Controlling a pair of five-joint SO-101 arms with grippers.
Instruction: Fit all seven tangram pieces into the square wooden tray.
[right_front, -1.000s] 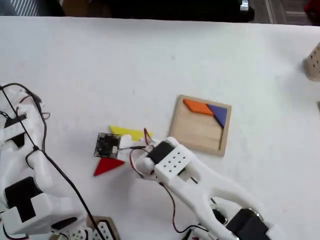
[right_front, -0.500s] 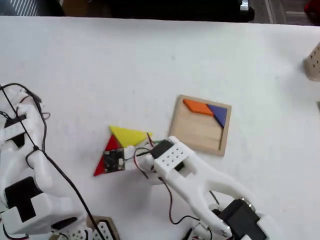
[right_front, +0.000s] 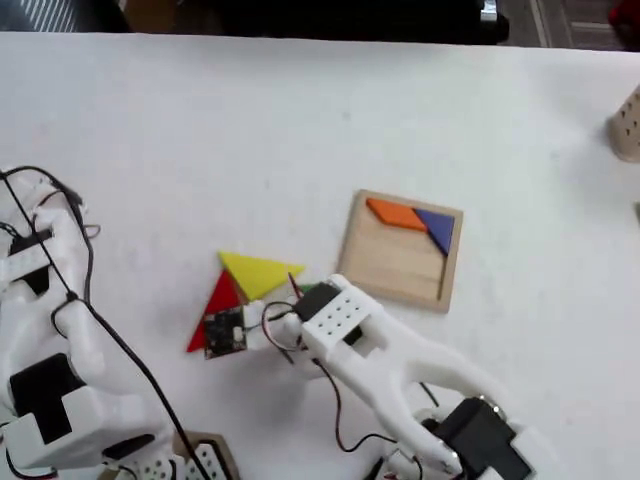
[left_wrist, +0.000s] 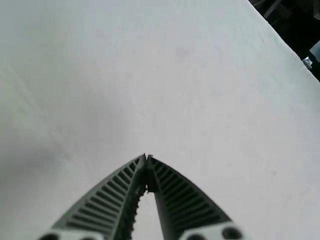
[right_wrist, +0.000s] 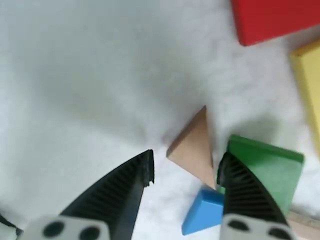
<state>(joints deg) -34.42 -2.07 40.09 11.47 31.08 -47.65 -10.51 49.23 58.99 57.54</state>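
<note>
**Right gripper spread astride the tan triangle**

The right arm stretches across the table. The right gripper is spread, one finger on each side of the tan triangle. The green piece and blue piece lie just beside one finger. The tray sits near the forearm. The left gripper is pressed together.

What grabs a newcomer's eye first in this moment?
The open right gripper brackets a small tan wooden triangle, beside a green block and a blue piece. The square wooden tray holds just an orange piece and a purple-blue triangle along its far edge.
</note>
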